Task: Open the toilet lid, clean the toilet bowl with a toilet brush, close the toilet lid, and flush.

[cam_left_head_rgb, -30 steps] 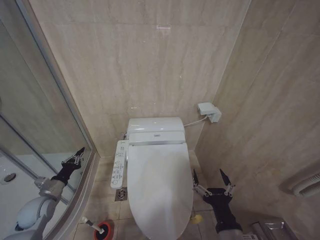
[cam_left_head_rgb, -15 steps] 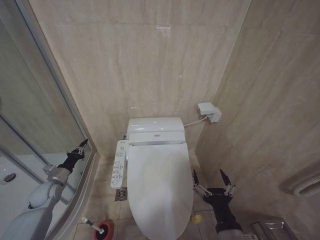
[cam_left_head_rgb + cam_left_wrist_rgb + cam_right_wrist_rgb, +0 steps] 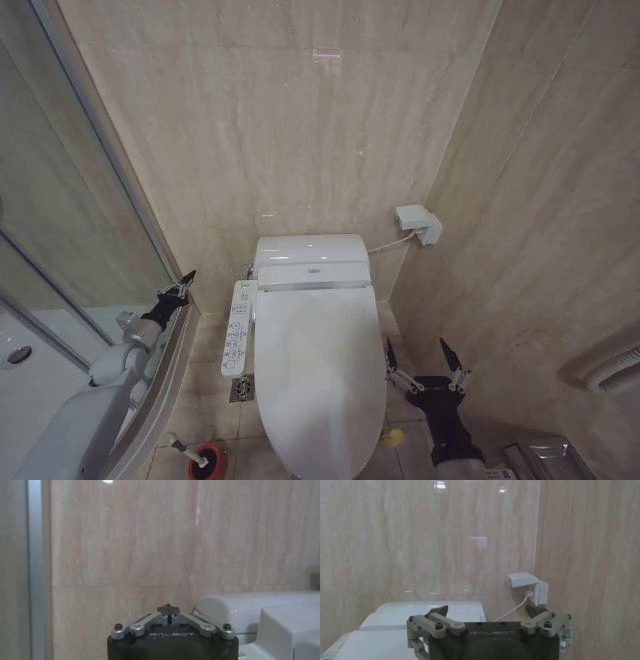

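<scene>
The toilet lid lies shut, white and glossy, covering the toilet bowl; a yellowish loop shows at its near right edge. The toilet brush stands tilted in a red holder cup on the floor, left of the toilet. My left gripper hangs shut by the shower frame, left of the button panel and apart from it; its closed tips point at the wall. My right gripper stands open beside the lid's right edge, with nothing in it.
The white tank backs onto the tiled wall. A white wall box with a cable sits to its right. A glass shower partition bounds the left side. A floor drain lies beside the toilet base.
My left arm has moved forward and to the right, along the shower frame toward the toilet's panel. The right arm and the lid have not moved.
</scene>
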Tool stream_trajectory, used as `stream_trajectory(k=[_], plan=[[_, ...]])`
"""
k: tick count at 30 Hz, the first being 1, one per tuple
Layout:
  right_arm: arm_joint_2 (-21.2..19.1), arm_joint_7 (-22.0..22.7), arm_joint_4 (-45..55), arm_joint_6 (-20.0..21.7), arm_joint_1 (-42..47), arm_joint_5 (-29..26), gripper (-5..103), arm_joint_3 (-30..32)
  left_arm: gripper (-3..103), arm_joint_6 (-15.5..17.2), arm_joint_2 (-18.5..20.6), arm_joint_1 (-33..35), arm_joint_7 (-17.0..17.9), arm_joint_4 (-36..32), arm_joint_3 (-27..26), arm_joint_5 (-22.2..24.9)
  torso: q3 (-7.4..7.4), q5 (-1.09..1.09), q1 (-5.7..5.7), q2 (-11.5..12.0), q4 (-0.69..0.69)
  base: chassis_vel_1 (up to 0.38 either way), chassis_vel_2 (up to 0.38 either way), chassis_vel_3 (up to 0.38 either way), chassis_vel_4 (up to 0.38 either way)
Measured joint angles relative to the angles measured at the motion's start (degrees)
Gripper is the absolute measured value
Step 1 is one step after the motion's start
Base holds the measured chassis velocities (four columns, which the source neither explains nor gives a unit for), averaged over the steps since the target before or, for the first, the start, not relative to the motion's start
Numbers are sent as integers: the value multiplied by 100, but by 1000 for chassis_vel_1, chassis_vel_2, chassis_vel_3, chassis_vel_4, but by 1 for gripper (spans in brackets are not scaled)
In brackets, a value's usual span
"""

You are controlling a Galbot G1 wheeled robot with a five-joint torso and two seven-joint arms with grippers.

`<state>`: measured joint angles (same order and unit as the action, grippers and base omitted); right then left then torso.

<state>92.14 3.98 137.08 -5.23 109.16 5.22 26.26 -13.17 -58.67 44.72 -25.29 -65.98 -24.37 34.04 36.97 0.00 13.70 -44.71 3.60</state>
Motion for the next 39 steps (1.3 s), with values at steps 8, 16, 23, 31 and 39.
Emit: stream_trajectory(k=[8, 16, 23, 31, 39], plan=[[-2, 0, 0, 0, 0, 0, 100, 0, 0, -118, -148, -461, -227, 449, 324, 46, -1, 1, -2, -1, 0, 0, 0, 0, 0], [0, 0, 0, 0, 0, 0, 100, 0, 0, -225, -231, -649, -394, 735, 491, 40, 0, 0, 0, -1, 1, -85, 81, 85, -86], [-1, 0, 0, 0, 0, 0, 100, 0, 0, -296, -173, -744, -899, 989, 556, 46, 1, 0, 2, 0, -1, -32, 59, 34, -47], [0, 0, 0, 0, 0, 0, 100, 0, 0, -603, -133, -1177, -1704, 1790, 676, -97, -1, 0, -2, -1, -1, 9, -4, -11, 19], [-1, 0, 0, 0, 0, 0, 100, 0, 0, -646, -282, -1374, -1801, 2043, 907, -85, 0, 0, -1, -1, 1, 0, 0, 0, 0]])
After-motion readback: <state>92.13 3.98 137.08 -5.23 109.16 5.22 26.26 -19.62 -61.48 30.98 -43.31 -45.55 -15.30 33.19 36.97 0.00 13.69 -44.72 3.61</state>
